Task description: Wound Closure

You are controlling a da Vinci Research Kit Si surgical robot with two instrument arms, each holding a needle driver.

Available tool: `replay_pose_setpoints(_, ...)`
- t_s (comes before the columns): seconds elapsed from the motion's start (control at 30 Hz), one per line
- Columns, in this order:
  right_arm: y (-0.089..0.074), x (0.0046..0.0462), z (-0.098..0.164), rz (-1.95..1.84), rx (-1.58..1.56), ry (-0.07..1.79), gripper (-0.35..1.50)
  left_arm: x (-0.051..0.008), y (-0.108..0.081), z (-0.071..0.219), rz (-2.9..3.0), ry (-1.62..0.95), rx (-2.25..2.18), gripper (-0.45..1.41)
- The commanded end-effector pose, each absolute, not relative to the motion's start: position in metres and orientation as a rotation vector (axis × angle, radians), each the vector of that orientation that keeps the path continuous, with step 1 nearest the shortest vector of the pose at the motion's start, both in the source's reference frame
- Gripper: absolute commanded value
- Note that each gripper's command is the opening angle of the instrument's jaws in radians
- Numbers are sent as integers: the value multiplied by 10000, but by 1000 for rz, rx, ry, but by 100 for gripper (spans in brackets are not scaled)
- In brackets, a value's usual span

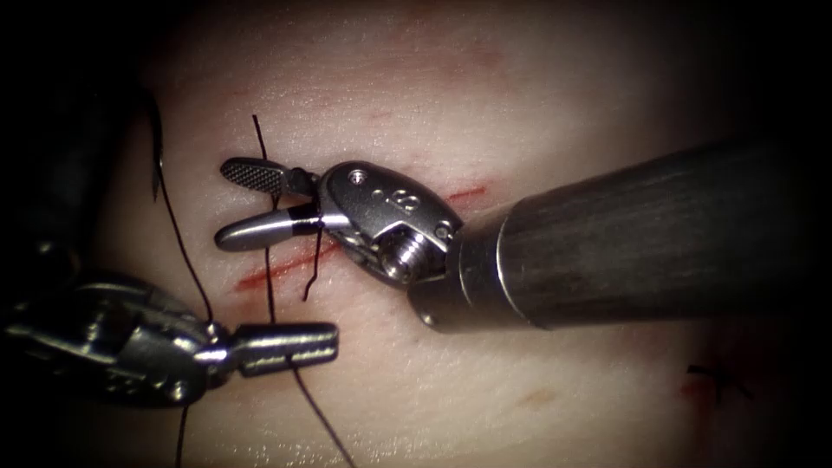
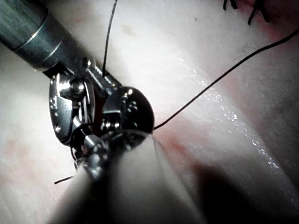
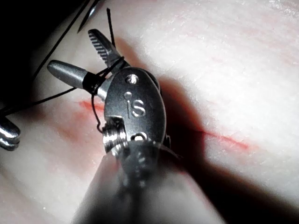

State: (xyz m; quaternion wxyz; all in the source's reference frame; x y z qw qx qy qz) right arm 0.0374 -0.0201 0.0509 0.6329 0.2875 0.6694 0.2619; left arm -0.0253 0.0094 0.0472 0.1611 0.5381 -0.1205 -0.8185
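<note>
The tissue bears a red cut slanting from lower left to upper right. My right tool reaches in over the cut with its jaws open. Dark thread is looped round the base of its lower jaw, as the right wrist view also shows, and a short tail hangs over the cut. My left tool lies below the cut, shut on the long thread. A thin grey curved piece, perhaps the needle, lies apart from both tools.
A second strand of thread runs down the left side to the left tool's wrist. An earlier stitch with cut ends sits at the lower right. The right tool's thick shaft crosses the tissue.
</note>
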Motion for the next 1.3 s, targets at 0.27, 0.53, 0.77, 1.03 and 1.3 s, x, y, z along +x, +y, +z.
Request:
replay_pose_setpoints(0.27, -238, 382, 518, 510, 687, 1507, 113, -246, 115, 478, -2310, -327, 1599, -45)
replay_pose_setpoints(0.53, -256, 378, 518, 425, 754, 1507, 113, -230, 144, 482, -2275, -297, 1649, -45)
replay_pose_setpoints(0.77, -255, 377, 514, 387, 794, 1536, 113, -218, 174, 503, -2233, -290, 1690, -45)
replay_pose_setpoints(1.03, -257, 375, 508, 345, 839, 1564, 113, -211, 186, 543, -2224, -306, 1676, -45)
replay_pose_setpoints(1.3, -252, 364, 502, 314, 908, 1621, 111, -193, 191, 577, -2207, -314, 1662, -45)
